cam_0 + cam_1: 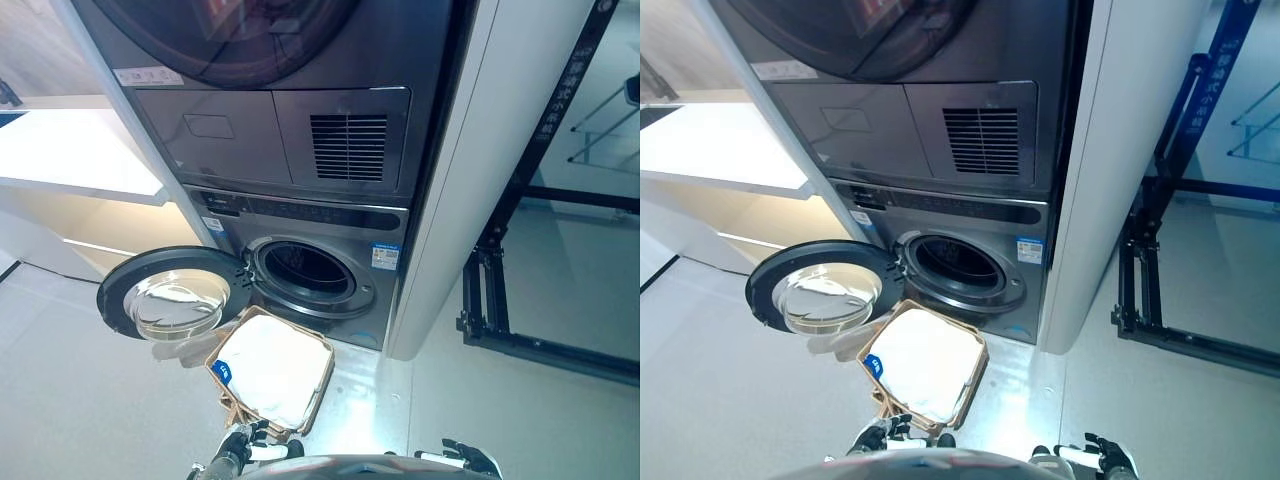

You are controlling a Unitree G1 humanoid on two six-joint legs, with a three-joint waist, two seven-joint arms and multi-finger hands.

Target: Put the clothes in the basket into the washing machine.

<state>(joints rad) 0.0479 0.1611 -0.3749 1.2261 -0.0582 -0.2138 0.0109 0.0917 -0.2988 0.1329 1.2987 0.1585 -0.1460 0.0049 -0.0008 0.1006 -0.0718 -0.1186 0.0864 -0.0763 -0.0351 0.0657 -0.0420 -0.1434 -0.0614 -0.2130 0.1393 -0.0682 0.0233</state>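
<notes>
A woven basket (316,394) stands on the floor in front of the washing machine (310,272), filled with white clothes (275,367). The machine's round door (172,294) hangs open to the left and its drum opening is dark. My left hand (250,445) shows at the bottom edge, just below the basket's near corner, fingers spread open and holding nothing. My right hand (465,458) shows at the bottom right edge, apart from the basket, fingers relaxed.
A dryer (270,80) is stacked above the washer. A white counter (70,150) stands to the left. A white panel (470,170) flanks the machine on the right, with a black metal frame (500,290) beyond it.
</notes>
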